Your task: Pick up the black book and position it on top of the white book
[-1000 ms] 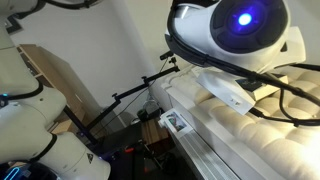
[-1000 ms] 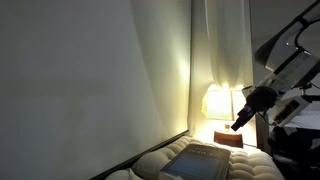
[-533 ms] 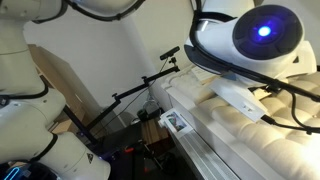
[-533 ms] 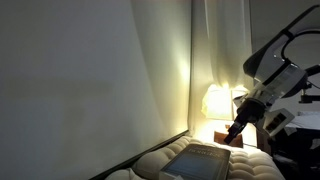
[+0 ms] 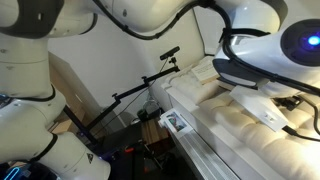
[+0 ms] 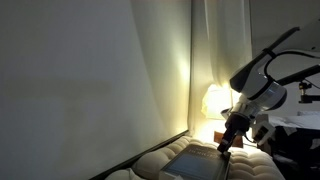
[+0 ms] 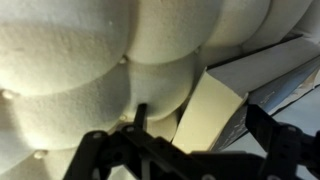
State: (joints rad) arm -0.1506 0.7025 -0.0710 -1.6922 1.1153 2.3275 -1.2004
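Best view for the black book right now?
An exterior view: the black book lies flat, cover visible. Wrist view catches only its pale page edges and part of its cover; in an exterior view the arm fills the frame, a pale book shows beside it.

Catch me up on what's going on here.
A robot arm is working over a quilted mattress next to a lit lamp. Its gripper hangs low with the jaws open and empty, close beside a book lying flat on the mattress. The wrist view shows the black book just ahead of the jaws. Nothing is held at this moment.
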